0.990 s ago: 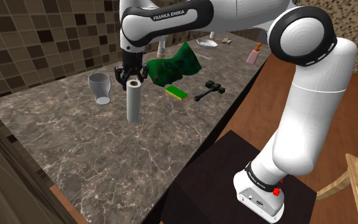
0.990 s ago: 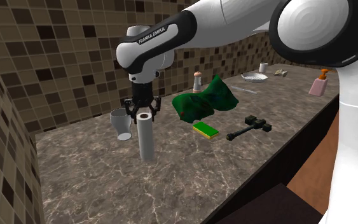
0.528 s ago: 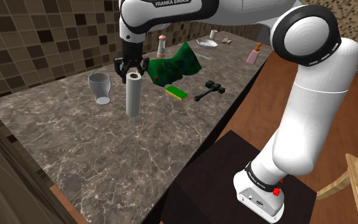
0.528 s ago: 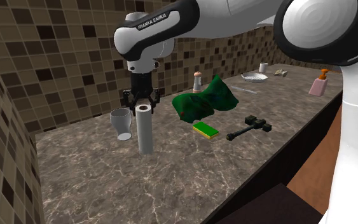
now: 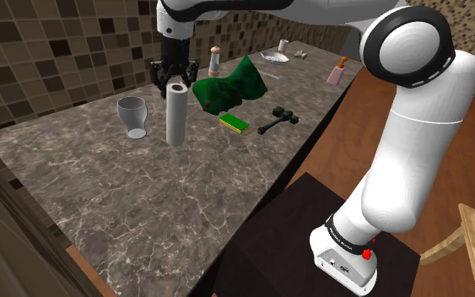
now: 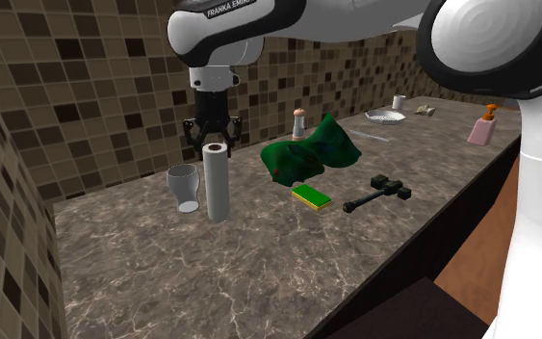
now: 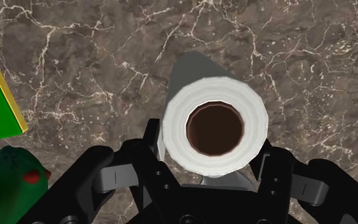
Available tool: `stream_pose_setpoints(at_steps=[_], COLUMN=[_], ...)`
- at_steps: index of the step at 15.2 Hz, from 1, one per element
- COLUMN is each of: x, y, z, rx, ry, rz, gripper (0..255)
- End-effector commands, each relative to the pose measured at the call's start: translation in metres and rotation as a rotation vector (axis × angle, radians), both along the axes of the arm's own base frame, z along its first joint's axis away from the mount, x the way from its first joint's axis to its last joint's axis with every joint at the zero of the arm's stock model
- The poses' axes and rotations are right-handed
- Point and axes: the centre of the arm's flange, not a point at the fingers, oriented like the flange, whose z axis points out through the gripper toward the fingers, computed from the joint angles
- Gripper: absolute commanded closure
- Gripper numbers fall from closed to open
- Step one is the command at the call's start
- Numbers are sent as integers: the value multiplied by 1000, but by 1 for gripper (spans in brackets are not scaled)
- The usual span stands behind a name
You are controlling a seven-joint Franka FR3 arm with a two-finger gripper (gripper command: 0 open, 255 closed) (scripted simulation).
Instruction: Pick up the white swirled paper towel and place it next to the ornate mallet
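Observation:
The paper towel roll [image 5: 175,114] is a tall white cylinder with a brown core, upright and a little above the marble counter [image 5: 143,202]. My gripper [image 5: 175,83] is shut on its top end, one finger on each side. From the wrist, the roll [image 7: 213,126] sits clasped between the gripper [image 7: 210,151] fingers. In the second exterior view the roll [image 6: 217,181] hangs under the gripper [image 6: 217,144]. The dark mallet [image 5: 278,119] lies on the counter toward the shoulder view's right, well apart from the roll; in the second exterior view, the mallet [image 6: 377,192] is near the counter's front edge.
A grey cup [image 5: 132,115] stands close beside the roll. A green cloth [image 5: 231,84] and a green-and-yellow sponge [image 5: 234,123] lie between roll and mallet. A small bottle [image 5: 215,61], a dish [image 5: 273,56] and a pink dispenser [image 5: 337,71] stand farther back. A tiled wall backs the counter.
The gripper has risen with the roll clasped in it, lifting the roll's base off the counter. Nothing else has moved.

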Motion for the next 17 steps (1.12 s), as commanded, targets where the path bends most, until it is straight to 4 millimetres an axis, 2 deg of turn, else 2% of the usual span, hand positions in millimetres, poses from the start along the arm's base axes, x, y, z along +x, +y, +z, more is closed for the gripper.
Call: stream_pose_setpoints(at_steps=[1,5,17], x=[0,0,-40], y=[0,0,-154], z=[10,26,26], rx=[0,0,0], ry=[0,0,0], rz=[0,0,0], gripper=[255,255,255])
